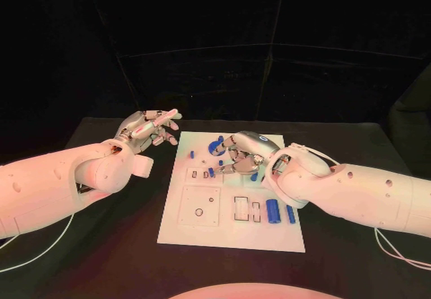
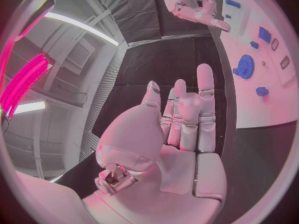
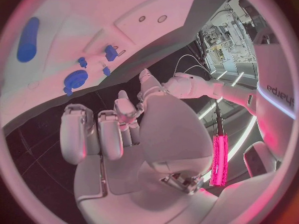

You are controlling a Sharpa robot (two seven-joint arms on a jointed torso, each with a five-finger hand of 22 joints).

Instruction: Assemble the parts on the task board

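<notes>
Head view has the right hand over the task board on the counter, fingers curled, perhaps on a blue part; I cannot tell; left hand beside it, spread, empty; next, seating a part calls for alignment.

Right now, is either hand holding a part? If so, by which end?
Nothing is held. The left hand hovers open beside the task board. The right hand hangs over the board, fingers curled; its wrist view shows no part in them.
</notes>
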